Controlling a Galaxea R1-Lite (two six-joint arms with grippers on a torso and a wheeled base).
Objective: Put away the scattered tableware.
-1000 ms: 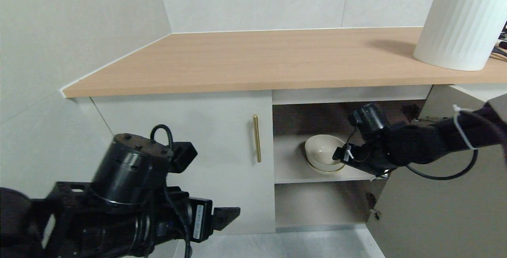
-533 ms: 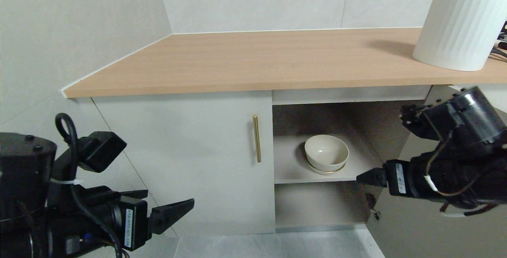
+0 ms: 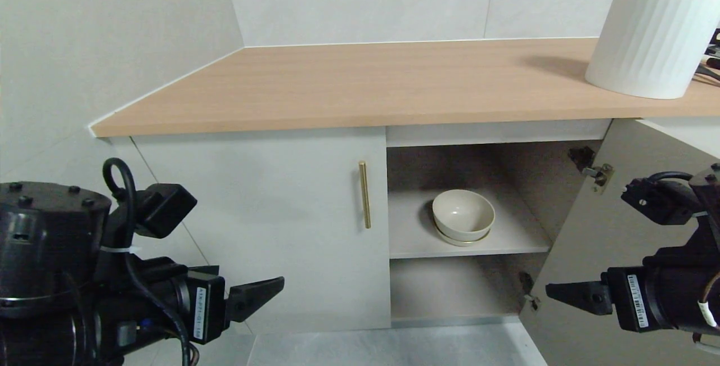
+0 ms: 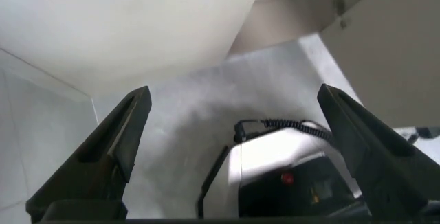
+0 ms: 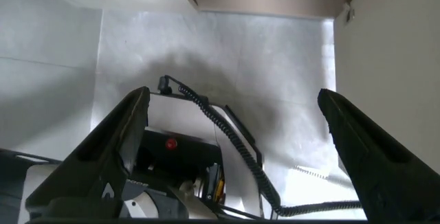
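Observation:
A cream bowl rests on a small plate on the middle shelf of the open cupboard. My right gripper hangs outside the cupboard, to the right of the bowl, in front of the open door. It is open with nothing between its fingers, and in the right wrist view the right gripper spans floor, a coiled cable and part of my base. My left gripper is low at the left, before the closed door. The left gripper is open too and holds nothing.
The right cupboard door stands swung open. The left door is closed and has a gold handle. Above runs a wooden countertop with a tall white ribbed vessel at its right end. Grey floor lies below.
My right gripper has drawn back from the bowl's rim, out of the cupboard, up and to the right. The left arm moved a little higher and leftward. The bowl stays on the shelf.

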